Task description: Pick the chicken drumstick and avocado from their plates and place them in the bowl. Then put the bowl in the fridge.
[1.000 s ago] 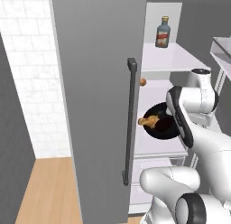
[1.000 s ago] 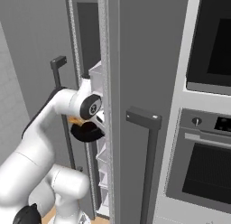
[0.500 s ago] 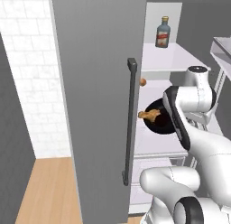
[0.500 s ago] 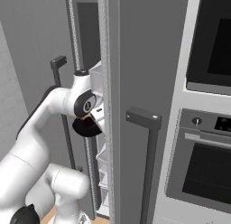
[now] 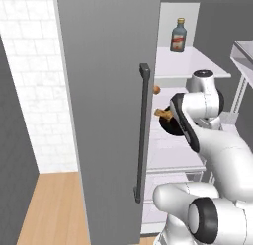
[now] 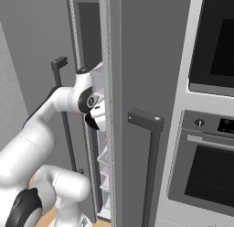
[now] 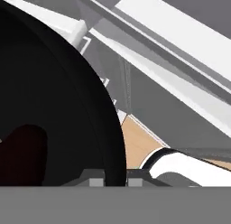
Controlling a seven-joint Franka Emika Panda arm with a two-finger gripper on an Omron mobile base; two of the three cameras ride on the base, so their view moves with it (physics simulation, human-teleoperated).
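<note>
Left base view: the bowl (image 5: 170,124), drumstick (image 5: 162,113) inside, is held clamped at its rim by the closed gripper (image 5: 179,121) mid-frame, inside the open fridge (image 5: 108,91); it should be kept level and lowered onto the shelf (image 5: 173,157) before release

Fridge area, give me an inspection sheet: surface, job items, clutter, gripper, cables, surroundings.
Surface: white fridge shelves behind the open grey fridge door with its dark bar handle.
Job's things: black bowl held up among the shelves, the chicken drumstick sticking out over its rim; a dark shape inside the bowl may be the avocado, too dim to confirm.
Clutter: a bottle on the upper shelf; a small brown item at the door's edge.
Gripper: gripper shut on the bowl's rim.
Cables: nothing seen.
Surroundings: black glass-fronted oven to the right, white tiled wall and wooden floor to the left.
</note>
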